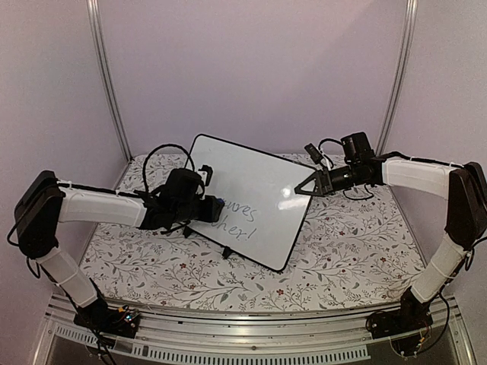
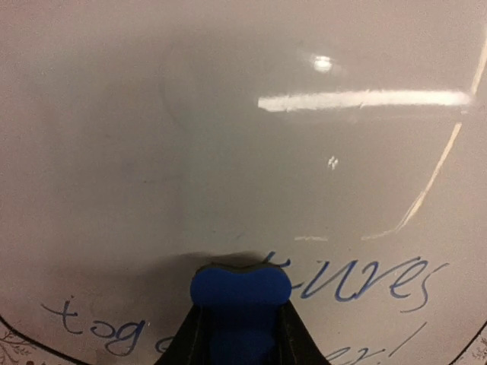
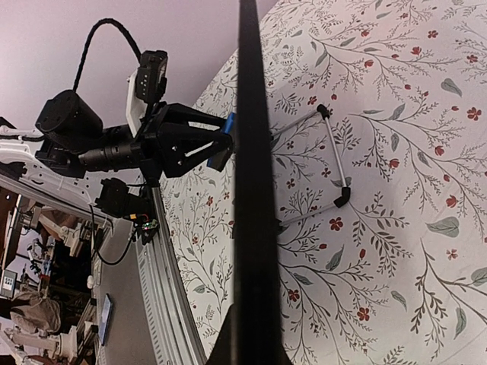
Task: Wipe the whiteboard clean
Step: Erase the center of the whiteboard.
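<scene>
One rectangular glossy white whiteboard (image 1: pixel 255 182), thin black frame, rounded corners, propped tilted on floral-patterned tabletop (image 1: pixel 358 236), between two arms. Long axis run left to right, right end slightly nearer; face turned toward left arm. Two lines of blue handwriting (image 2: pixel 358 280) seen low on face. Left pincer (image 2: pixel 240 323) clamped on one rounded blue eraser (image 2: pixel 240 287), pressed against face. Right pincer (image 1: pixel 306 187) closed on right frame edge. One silver wire stand (image 3: pixel 335 163), black-tipped, seen behind.

From here my left arm (image 1: pixel 99 207) and right arm (image 1: pixel 417 176) look alike: white-wrapped links between matte black joint housings, and black bases showing small coloured wires. Thin black cables (image 1: pixel 156 156) curl off both wrists. The fingers (image 3: pixel 190 144) are black, angular, open-framed.
</scene>
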Robot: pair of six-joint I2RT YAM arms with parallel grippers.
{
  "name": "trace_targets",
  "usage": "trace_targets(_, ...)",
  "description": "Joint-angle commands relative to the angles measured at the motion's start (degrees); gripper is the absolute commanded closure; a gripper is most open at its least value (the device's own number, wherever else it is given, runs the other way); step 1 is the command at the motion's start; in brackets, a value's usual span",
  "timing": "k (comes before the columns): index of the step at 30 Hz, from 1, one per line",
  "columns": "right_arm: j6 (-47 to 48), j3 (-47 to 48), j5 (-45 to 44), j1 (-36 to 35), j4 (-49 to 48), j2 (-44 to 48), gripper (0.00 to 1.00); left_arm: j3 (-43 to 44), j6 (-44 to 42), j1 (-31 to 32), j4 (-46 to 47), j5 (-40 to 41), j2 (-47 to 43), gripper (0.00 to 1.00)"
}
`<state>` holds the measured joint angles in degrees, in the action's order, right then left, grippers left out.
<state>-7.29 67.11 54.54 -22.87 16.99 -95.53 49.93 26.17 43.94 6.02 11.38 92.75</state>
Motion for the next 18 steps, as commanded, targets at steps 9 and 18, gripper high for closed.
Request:
trace_targets(9,3.9,-0.7,2.2,-4.7,4.8,-2.8,1.0,-0.7,-0.9,-1.9,1.2,-2.7,0.8,1.0)
trace_targets(18,3.9,-0.5,2.4,-4.8,4.7,-3.6,1.0,-5.9,1.1,1.1,1.9,-3.4,-0.8,1.0)
